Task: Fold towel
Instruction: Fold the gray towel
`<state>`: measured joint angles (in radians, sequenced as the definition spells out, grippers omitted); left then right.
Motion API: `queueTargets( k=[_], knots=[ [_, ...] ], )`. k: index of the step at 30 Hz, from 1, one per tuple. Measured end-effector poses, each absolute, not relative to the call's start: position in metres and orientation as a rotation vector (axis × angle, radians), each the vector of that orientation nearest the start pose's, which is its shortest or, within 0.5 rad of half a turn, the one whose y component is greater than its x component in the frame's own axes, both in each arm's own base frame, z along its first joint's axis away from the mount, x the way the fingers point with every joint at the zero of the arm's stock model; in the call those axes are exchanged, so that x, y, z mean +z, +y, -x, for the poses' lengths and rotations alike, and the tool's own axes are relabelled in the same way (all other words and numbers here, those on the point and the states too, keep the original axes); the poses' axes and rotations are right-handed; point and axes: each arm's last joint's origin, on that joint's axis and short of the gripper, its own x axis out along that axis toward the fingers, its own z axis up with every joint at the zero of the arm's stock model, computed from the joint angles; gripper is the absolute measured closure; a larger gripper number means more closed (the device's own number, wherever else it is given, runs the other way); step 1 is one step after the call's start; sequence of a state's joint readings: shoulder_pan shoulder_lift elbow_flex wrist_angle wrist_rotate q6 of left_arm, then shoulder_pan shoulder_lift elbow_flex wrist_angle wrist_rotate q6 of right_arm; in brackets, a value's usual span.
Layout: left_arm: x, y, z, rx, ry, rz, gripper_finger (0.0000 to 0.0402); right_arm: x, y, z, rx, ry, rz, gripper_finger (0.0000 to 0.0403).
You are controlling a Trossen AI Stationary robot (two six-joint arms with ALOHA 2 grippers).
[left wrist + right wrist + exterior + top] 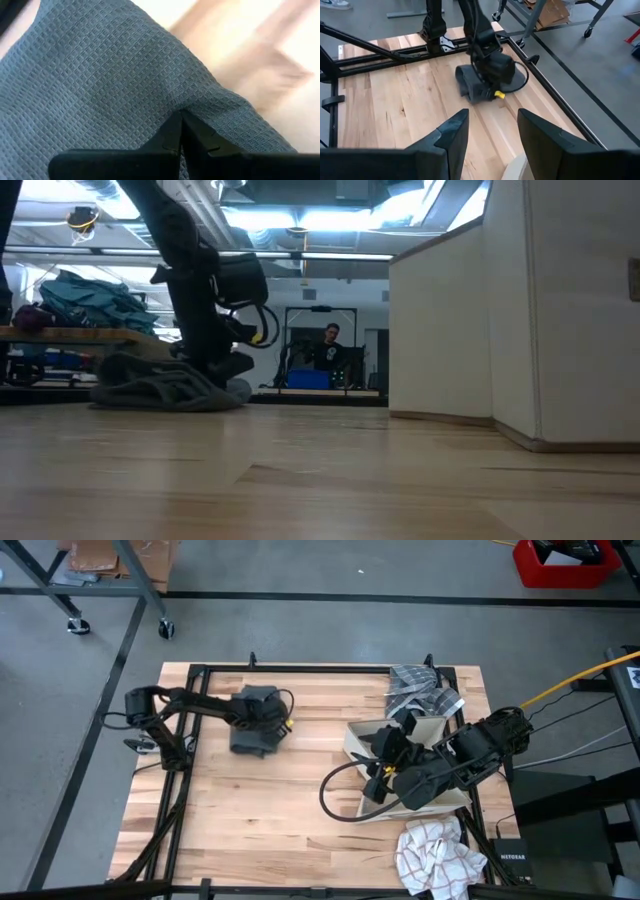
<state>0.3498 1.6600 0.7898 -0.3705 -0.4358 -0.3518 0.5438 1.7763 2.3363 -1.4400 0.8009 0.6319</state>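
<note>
The left gripper (181, 131) is pressed down on the grey towel (100, 85), its two dark fingers closed tip to tip against the waffle weave; whether a pinch of cloth sits between them is hard to tell from so close, though the cloth puckers right at the tips. From above, this gripper (262, 715) sits on top of the towel (250, 738), which lies bunched in a compact heap under and just ahead of it on the wooden table (250, 810). In the low view the same heap (165, 392) rests flat on the tabletop with the left arm (190, 290) coming down onto it.

Well apart from that, across the table, the right gripper (492, 132) hangs above the wood with its fingers spread and nothing between them. Out ahead of it in its wrist view lies the grey towel (475, 85) under the left gripper (492, 67). In the overhead view the right gripper (385, 765) is over a pale open box (425, 730). Beyond the box, near the table's far edge, lies a dark checked cloth (420, 690); on the near side of the right arm lies a white checked cloth (435, 855).

Behind the table, in the low view, a person (328, 350) sits in the room.
</note>
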Motion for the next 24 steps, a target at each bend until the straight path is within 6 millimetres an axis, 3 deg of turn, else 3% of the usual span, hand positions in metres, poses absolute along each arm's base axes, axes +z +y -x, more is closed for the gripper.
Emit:
queueTargets(
  k=[16,24],
  knots=[
    [0.128,0.167,-0.218,0.969,1.279,0.21,0.0399,0.473,0.139,-0.271,-0.444,0.597,-0.032,0.023],
    [0.133,0.168,-0.203,0.969,1.356,0.222,0.0399,0.48,0.133,-0.265,-0.543,0.514,0.012,0.023]
  ],
)
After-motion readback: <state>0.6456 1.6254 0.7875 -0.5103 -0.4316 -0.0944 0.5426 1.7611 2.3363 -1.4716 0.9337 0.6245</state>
